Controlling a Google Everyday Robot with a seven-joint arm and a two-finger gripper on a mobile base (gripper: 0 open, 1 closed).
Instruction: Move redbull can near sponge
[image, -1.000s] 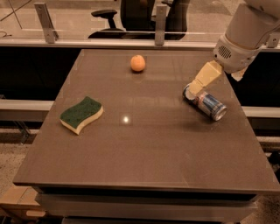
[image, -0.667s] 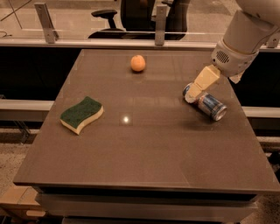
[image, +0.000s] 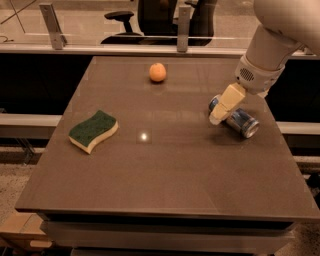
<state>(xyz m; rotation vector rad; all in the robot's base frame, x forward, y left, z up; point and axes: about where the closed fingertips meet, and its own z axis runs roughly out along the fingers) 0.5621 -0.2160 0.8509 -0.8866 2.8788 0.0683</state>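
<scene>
The redbull can (image: 240, 121) lies on its side at the right of the brown table (image: 165, 180), a silver end facing front right. My gripper (image: 219, 116) hangs from the white arm (image: 270, 45) and is down at the can, its cream-coloured part covering the can's middle. The sponge (image: 93, 131), dark green on top with pale yellow foam, lies at the left of the table, far from the can.
A round orange fruit (image: 157, 72) sits at the back middle of the table. A rail with metal posts (image: 180, 22) and an office chair (image: 125, 20) stand behind the table. The table's right edge is close to the can.
My gripper has come down a little lower over the can's middle. The can, the sponge and the orange have not moved.
</scene>
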